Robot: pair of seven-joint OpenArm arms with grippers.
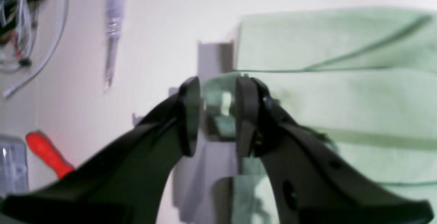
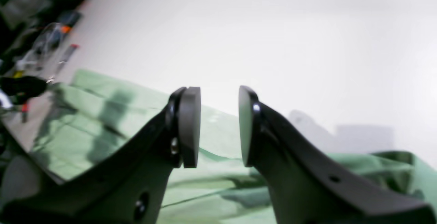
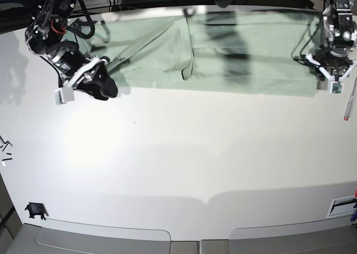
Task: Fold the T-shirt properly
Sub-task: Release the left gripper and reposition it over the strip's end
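Your left gripper (image 1: 218,114) is open at the T-shirt's (image 3: 245,58) edge, while your right gripper (image 2: 218,126) hangs open just above its other end. That shirt lies spread along the table's (image 3: 178,170) far side. It looks soft, thin and floppy, so grab its corners.

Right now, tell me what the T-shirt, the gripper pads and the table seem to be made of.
T-shirt: soft thin knit fabric, matte; it creases and folds limply.
Left gripper pads: probably dark rubber or plastic, dull, smooth flat strips.
Table: hard smooth white surface, perhaps laminate; it shows soft glare.
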